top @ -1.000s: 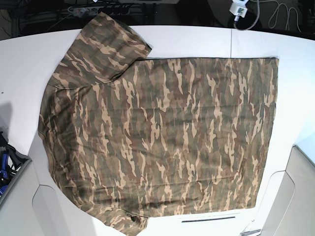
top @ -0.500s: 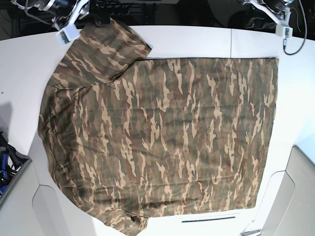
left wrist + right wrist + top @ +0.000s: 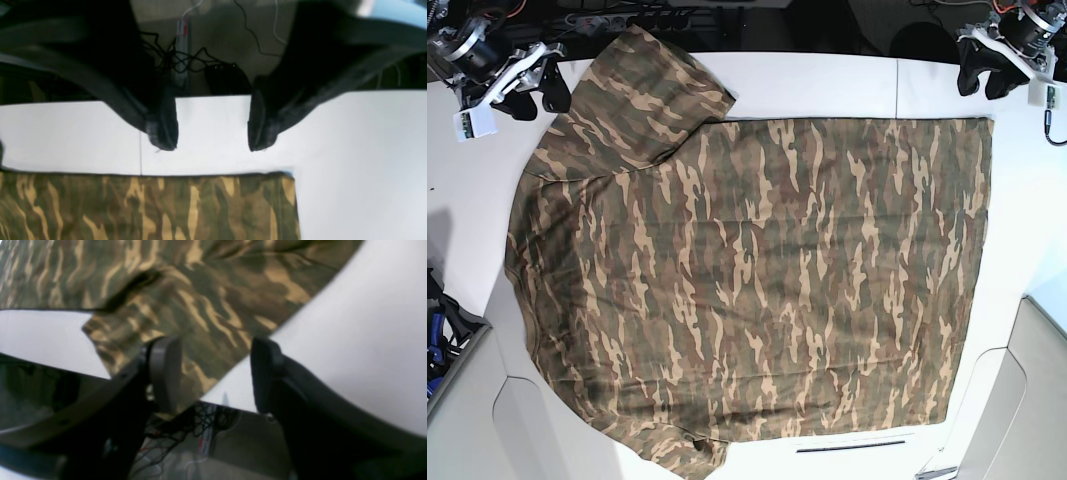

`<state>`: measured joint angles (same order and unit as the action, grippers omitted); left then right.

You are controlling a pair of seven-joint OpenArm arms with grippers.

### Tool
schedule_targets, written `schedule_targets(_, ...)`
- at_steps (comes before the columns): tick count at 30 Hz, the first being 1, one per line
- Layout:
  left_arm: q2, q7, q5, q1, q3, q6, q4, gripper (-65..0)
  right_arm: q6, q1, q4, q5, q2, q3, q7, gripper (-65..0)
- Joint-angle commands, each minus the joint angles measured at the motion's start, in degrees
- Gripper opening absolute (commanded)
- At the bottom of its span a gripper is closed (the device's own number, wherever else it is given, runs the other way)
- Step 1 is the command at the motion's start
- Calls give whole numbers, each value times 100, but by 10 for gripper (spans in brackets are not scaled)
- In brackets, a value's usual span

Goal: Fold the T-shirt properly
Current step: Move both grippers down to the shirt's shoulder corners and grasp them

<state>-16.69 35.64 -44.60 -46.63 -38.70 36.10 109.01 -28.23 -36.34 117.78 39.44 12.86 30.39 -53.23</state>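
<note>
The camouflage T-shirt [image 3: 747, 270] lies spread flat on the white table [image 3: 827, 85], with one sleeve [image 3: 642, 85] at the top left and the hem along the right. My left gripper [image 3: 985, 80] hovers open just beyond the hem's top right corner. In the left wrist view its fingertips [image 3: 163, 140] hang over bare table, short of the T-shirt edge [image 3: 150, 206]. My right gripper [image 3: 539, 98] stands open beside the sleeve. In the right wrist view the right gripper [image 3: 215, 373] straddles the sleeve's edge [image 3: 200, 350], with nothing pinched.
A bin with blue-handled tools [image 3: 437, 335] sits at the left edge. Cables and a power strip [image 3: 181, 50] lie on the floor beyond the table's far edge. Grey panels [image 3: 1037, 400] flank the table's near corners. A seam [image 3: 897, 85] crosses the tabletop.
Both arms have come down from the top edge of the base view toward the shirt's far corners, and both grippers have opened wider. The T-shirt has not moved.
</note>
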Motion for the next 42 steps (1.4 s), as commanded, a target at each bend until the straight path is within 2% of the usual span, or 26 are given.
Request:
schedule_targets(1,-122,-96,-52,24,-48,59,90,-259,-4,-20,2,63,50,39,103,-320)
schedule_targets(6,-356,-28,-9,306,-48,39,83,-259,-7,52,-586,52,46,39,350,-320)
schedule_targets(9,-542,70,-7,463,-48,-188,68,-258,-9,238,-988,46,46,39,348,-320)
schedule_targets(12,-715,63,33,605,-48,-247,-72,-206,-39,448,-1335,61,46,22,299,-320)
schedule_targets(16,-933,61,28,938,-48,-245,-623,-194,-144,654,-1613,208,44,-70,61,-320)
schedule_targets(23,-1178,81,-98,1401,166,-173,-1716,-194,-144,647,-1829,240,42,-490,85,-320)
schedule_targets(33,-1156,153,-400,1504,772,-87,-2092,-194,-144,647,-1932,243,22,-1025,221,-320)
schedule_targets(42,-1156,149,-411,1537,848,-87,-2092,-197,-225,647,-1932,260,-267,-1034,225,-321)
